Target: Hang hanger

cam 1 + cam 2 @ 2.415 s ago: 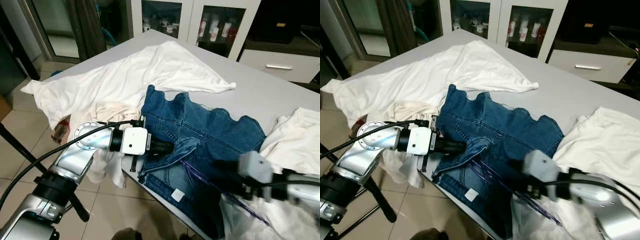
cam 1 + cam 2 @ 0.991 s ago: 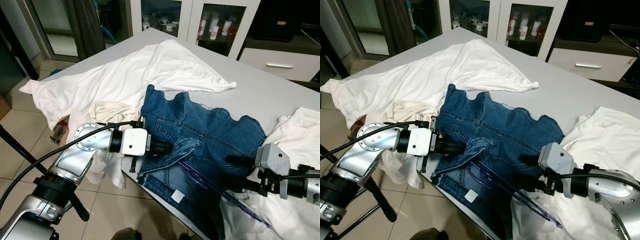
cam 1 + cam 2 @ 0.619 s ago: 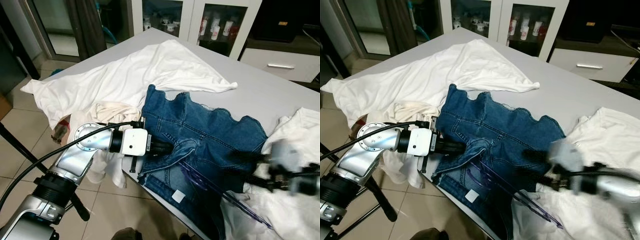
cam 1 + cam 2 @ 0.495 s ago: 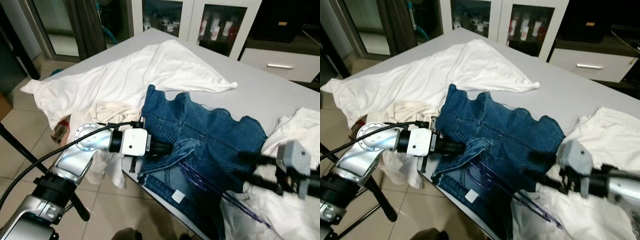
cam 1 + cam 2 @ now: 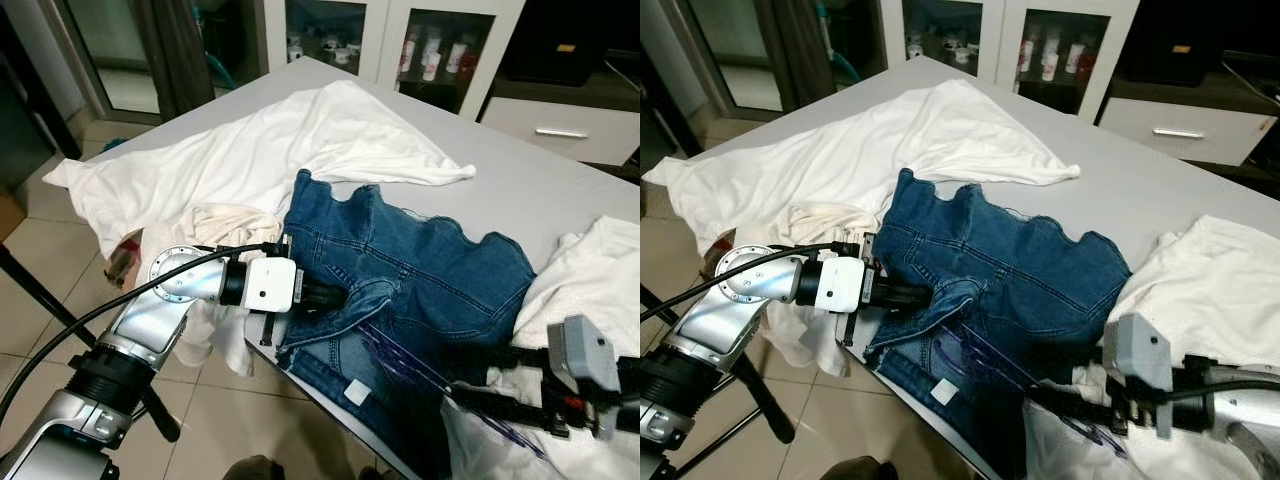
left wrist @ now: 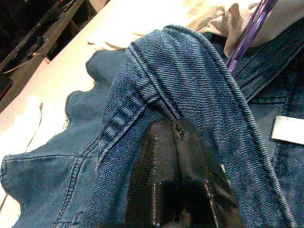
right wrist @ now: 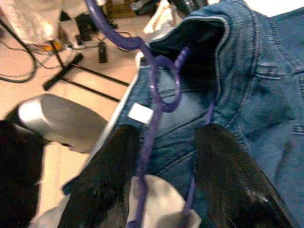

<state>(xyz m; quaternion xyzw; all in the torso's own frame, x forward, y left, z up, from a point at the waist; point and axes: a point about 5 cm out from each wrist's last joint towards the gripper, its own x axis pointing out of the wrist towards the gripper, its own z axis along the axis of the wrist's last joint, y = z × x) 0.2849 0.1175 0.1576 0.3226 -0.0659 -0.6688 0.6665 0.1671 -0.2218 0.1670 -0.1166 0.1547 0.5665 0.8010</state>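
Note:
Blue jeans (image 5: 430,270) lie crumpled at the near edge of the grey table (image 5: 520,190). My left gripper (image 5: 340,297) is shut on a raised fold of the waistband (image 6: 190,71). A purple translucent hanger (image 5: 400,360) lies on the jeans, one end running into the open waist. My right gripper (image 5: 455,373) hovers low over the hanger's far end, open. In the right wrist view its two fingers (image 7: 109,175) straddle the hanger's arms without clamping them.
A large white shirt (image 5: 270,150) spreads over the table's left half. More white cloth (image 5: 590,280) is heaped on the right under my right arm. Glass-door cabinets (image 5: 430,50) stand behind. A black stand leg (image 5: 40,300) crosses the floor at left.
My right gripper swung out to the right, then came back nearer, with its fingers now on either side of the hanger. The left gripper has kept its hold.

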